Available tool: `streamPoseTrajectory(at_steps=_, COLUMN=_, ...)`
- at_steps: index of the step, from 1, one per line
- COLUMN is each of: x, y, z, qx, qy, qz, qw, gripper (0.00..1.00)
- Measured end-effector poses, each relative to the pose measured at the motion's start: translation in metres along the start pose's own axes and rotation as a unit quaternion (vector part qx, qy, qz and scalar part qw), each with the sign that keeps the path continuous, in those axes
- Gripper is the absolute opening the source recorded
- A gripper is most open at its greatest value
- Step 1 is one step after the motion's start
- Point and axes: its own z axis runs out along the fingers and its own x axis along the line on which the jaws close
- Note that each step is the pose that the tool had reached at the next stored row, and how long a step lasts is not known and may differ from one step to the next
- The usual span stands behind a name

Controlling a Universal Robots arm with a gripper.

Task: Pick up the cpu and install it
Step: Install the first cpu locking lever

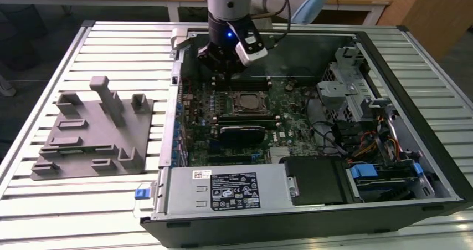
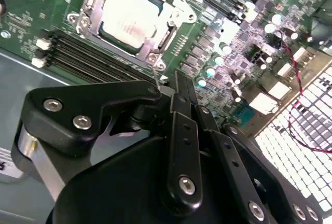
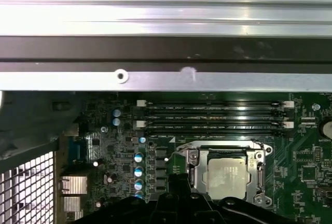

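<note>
The cpu [image 2: 128,16] is seen seated in its socket frame [image 2: 85,14] on the green motherboard [image 1: 296,122] of an open computer case [image 1: 414,200], its silvery top ringed by the frame's metal edges in both wrist views [image 3: 226,176]. In the exterior view the chip [image 1: 247,102] lies near the middle of the board, between two banks of black memory slots [image 1: 244,83].

The gripper [image 1: 221,67] is held above the board on the side toward the case's far wall, over the memory slots and just beyond the socket. Its fingers are closed; only black linkages [image 2: 181,146] are shown in the second wrist view, and nothing is seen to be gripped in them. No contact with the chip is visible.

A grey moulded tray [image 1: 96,133] with upright posts is set on the slatted metal table [image 1: 44,205], well apart from the case toward the exterior view's left edge. A drive cage [image 1: 355,95] and bundled cables [image 1: 369,144] are housed along the case's opposite side.
</note>
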Motion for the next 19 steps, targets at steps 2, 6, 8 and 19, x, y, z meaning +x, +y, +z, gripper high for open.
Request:
streamPoseTrajectory(at_steps=2, x=0.0039, y=0.0, z=0.0, qx=0.0, qy=0.0, qz=0.0, qw=1.0, gripper=0.11)
streamPoseTrajectory(at_steps=6, x=0.0102, y=0.0008, z=0.0, qx=0.0, qy=0.0, qz=0.0, qw=1.0, gripper=0.11)
streamPoseTrajectory(at_steps=8, x=0.0121, y=0.0017, z=-0.0001, qx=0.0001, qy=0.0001, qz=0.0, qw=1.0, gripper=0.11)
streamPoseTrajectory(at_steps=19, x=0.0163, y=0.0135, z=0.0001, qx=0.0, qy=0.0, qz=0.0, qw=1.0, gripper=0.11)
